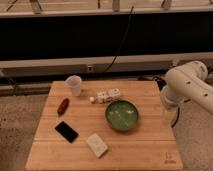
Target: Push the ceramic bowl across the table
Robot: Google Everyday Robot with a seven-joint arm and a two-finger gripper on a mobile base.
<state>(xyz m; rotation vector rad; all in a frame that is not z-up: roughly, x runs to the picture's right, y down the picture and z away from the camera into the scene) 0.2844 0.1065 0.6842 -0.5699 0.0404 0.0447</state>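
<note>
The green ceramic bowl sits upright on the light-wood table, right of centre. Its inside is a mottled lighter green. The white robot arm reaches in from the right, beside the table's right edge and a little behind the bowl. My gripper itself does not show; only the arm's rounded white segments are in view, apart from the bowl.
A translucent white cup stands at the back left. A small white boxy item lies behind the bowl. A red oblong object, a black flat device and a white block lie left and front. A dark wall with a cable is behind.
</note>
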